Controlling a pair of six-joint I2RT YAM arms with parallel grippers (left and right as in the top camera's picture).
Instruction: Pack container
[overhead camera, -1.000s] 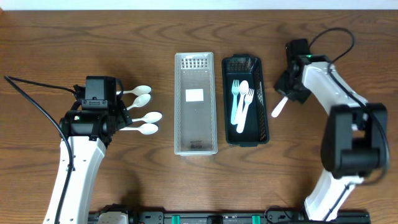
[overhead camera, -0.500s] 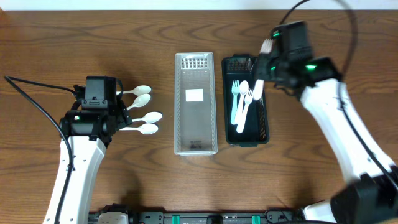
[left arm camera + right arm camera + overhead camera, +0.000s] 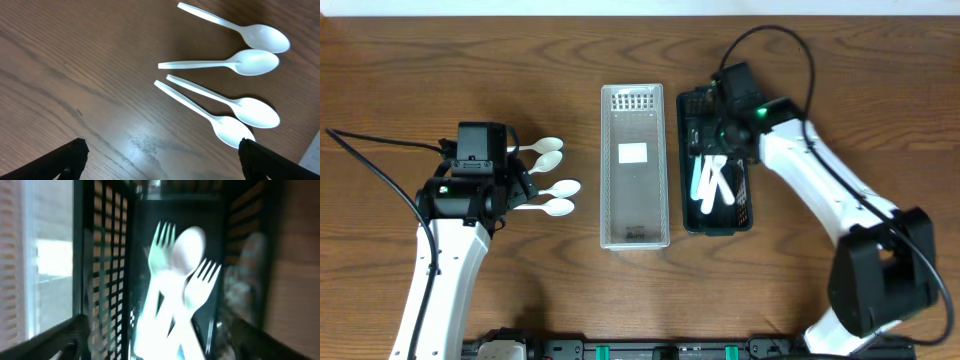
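Brown wood-grain bench [image 3: 470,60] carries a black basket [image 3: 718,229] of white cutlery [image 3: 708,190] beneath the spread right gripper [image 3: 157,337]. A clear container [image 3: 634,200] stands beside it. Four spoons [image 3: 240,62] lie by the spread left gripper [image 3: 162,152].

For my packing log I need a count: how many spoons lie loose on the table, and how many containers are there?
White spoons loose on the table: 4
Containers: 2, a clear tray and a black basket
Total: 6
The cutlery inside the basket is not counted: it is partly hidden by the right arm and blurred.
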